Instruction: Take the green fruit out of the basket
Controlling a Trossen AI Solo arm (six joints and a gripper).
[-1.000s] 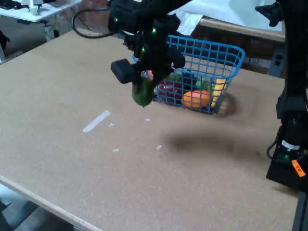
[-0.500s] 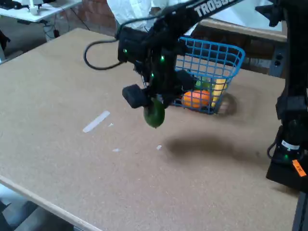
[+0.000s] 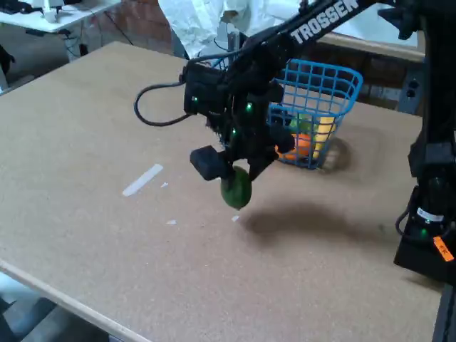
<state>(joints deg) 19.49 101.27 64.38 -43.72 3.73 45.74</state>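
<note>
The dark green fruit (image 3: 236, 192) hangs just above the brown tabletop, in front of and to the left of the blue wire basket (image 3: 335, 89). My gripper (image 3: 237, 179) is shut on the fruit's top, pointing down. The black arm crosses in front of the basket and hides its left half. Inside the basket I can see an orange fruit (image 3: 304, 144), a yellow piece (image 3: 323, 132) and a small bright green piece (image 3: 301, 126).
A strip of white tape (image 3: 142, 179) and small white scraps (image 3: 171, 221) lie on the table left of the fruit. The arm's black base (image 3: 427, 228) stands at the right edge. Crumpled white (image 3: 206, 25) sheeting hangs behind the table.
The gripper has carried the green fruit down and to the right, lower towards the tabletop, away from the basket's front.
</note>
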